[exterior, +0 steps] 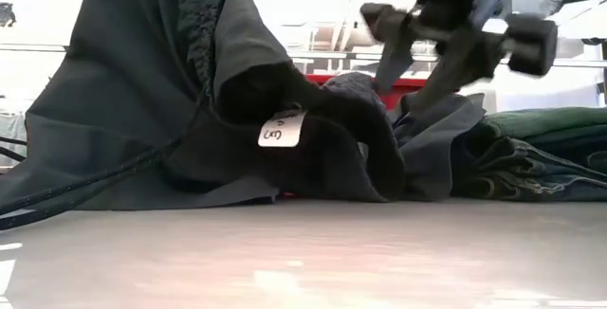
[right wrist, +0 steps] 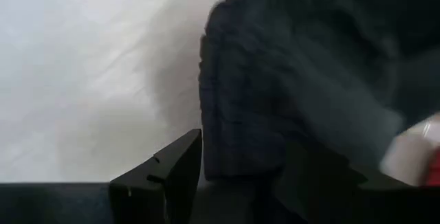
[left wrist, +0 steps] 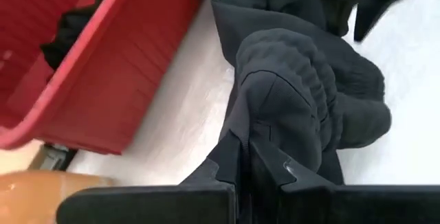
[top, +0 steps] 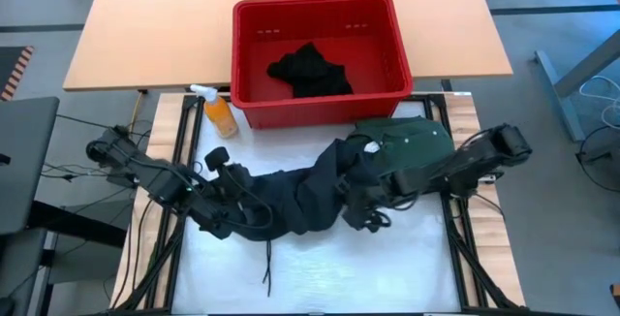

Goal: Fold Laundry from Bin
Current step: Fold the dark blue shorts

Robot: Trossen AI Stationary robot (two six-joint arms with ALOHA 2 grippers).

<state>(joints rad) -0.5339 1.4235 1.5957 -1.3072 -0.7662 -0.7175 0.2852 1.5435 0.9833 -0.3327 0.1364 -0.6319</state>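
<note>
1. Looking straight down first: the dark garment (top: 291, 195) lies stretched across the white mat (top: 320, 268), long axis running roughly 8 o'clock to 2 o'clock. The left gripper (top: 221, 211) sits at its 8 o'clock end, the right gripper (top: 360, 209) near its 3 o'clock end, so each arm is closest to its own end. A green piece (top: 412, 151) lies at the right arm's 12 o'clock, and the bin (top: 320, 103) sits at 12 o'clock from the whole lot with one black item (top: 310, 69) left inside. An orange spray bottle (top: 218, 112) stands just beside the bin's 9 o'clock corner.

2. Table level: the cloth (exterior: 142, 110) hangs lifted on one side, with a small white tag (exterior: 283, 129) showing, and slumps onto the mat toward the folded green piece (exterior: 541, 129).

3. Left wrist: the fingers (left wrist: 271, 165) are pinched tight on a bunched ribbed edge of the garment (left wrist: 302, 86), so that end looks held.

4. Right wrist: the fingers (right wrist: 172, 165) stand wide apart with dark ribbed cloth (right wrist: 247, 114) running in between them, not clamped. My guess is the next move is closing there so both ends can be pulled apart along that axis.
</note>
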